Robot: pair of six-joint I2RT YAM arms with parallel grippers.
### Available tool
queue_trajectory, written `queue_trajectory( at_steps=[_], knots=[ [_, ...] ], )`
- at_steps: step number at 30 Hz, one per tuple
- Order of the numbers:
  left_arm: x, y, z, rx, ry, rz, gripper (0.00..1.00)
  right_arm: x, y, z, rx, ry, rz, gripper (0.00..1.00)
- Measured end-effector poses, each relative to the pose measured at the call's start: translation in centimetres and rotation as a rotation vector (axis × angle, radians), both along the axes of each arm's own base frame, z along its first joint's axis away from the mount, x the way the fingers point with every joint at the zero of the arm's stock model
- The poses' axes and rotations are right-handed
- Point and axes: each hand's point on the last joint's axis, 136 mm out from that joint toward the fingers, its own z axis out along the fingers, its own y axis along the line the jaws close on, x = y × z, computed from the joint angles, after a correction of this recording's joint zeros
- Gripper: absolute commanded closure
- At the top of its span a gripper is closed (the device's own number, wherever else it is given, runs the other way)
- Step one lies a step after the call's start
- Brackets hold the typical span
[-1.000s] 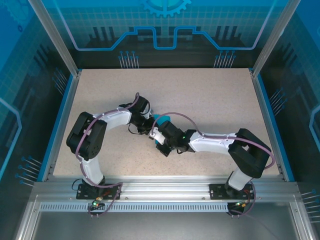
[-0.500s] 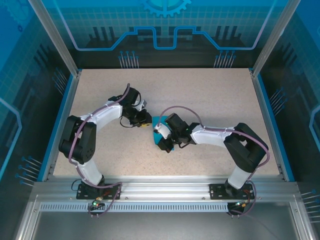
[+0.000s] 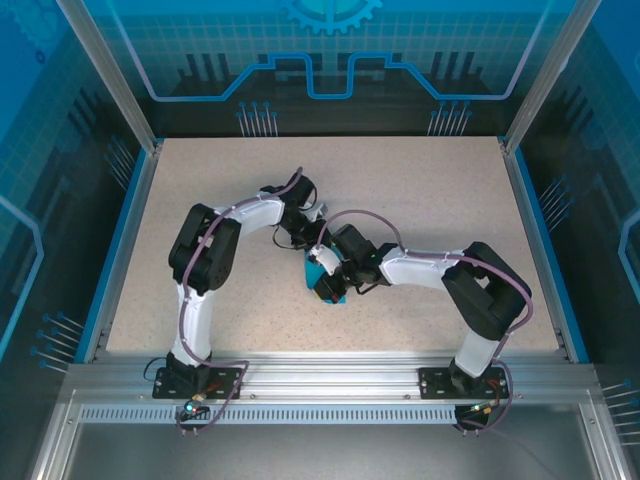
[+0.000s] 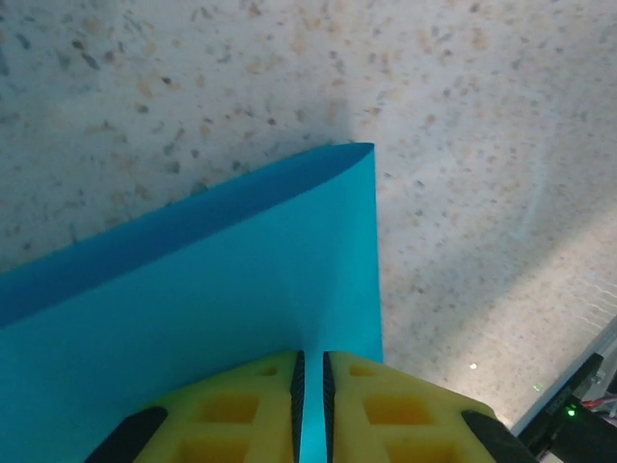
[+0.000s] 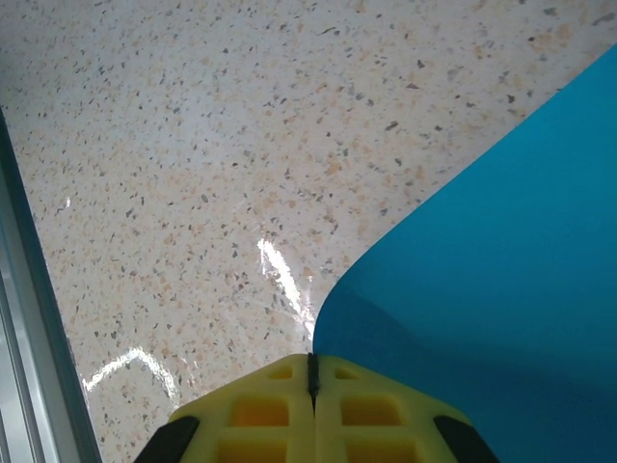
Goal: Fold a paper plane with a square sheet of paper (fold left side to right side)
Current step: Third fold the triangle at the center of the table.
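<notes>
The square sheet of paper (image 3: pixel 322 268) is teal-blue and lies mid-table, bent over itself between the two grippers. In the left wrist view the sheet (image 4: pixel 241 280) spreads out from my fingertips to a rounded fold at its far edge. My left gripper (image 4: pixel 310 355) (image 3: pixel 312 245) is closed to a thin slit with blue paper in it. My right gripper (image 5: pixel 310 357) (image 3: pixel 325 283) is shut, and a curled edge of the sheet (image 5: pixel 501 241) rises from its tip and runs off to the right. No dart shape shows.
The speckled beige table (image 3: pixel 420 190) is bordered by blue side rails and an aluminium frame (image 3: pixel 330 375) at the near edge. A metal rail (image 5: pixel 14 318) runs along the left of the right wrist view. Dark hardware with a green light (image 4: pixel 569 415) sits at the lower right of the left wrist view.
My left arm has swung its elbow in and its gripper has moved right, closer to the right gripper. The right gripper has turned in place. The paper looks narrower and more doubled over.
</notes>
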Motion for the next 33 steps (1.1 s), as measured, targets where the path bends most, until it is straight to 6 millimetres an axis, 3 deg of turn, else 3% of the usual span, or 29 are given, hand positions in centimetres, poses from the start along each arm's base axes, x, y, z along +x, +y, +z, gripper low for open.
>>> queue_trajectory(
  at_steps=[5,18,33],
  knots=[
    [-0.5,0.2,-1.2,0.017,0.026,-0.015,0.87,0.9,-0.6,0.0,-0.002,0.007,-0.038,0.96],
    [-0.5,0.2,-1.3,0.016,0.015,-0.03,0.88,3.6,-3.0,-1.3,-0.053,0.025,-0.176,0.96],
    [-0.6,-0.1,-1.3,0.013,0.007,-0.036,0.88,5.3,-4.5,-1.9,-0.111,0.01,-0.3,0.97]
  ],
)
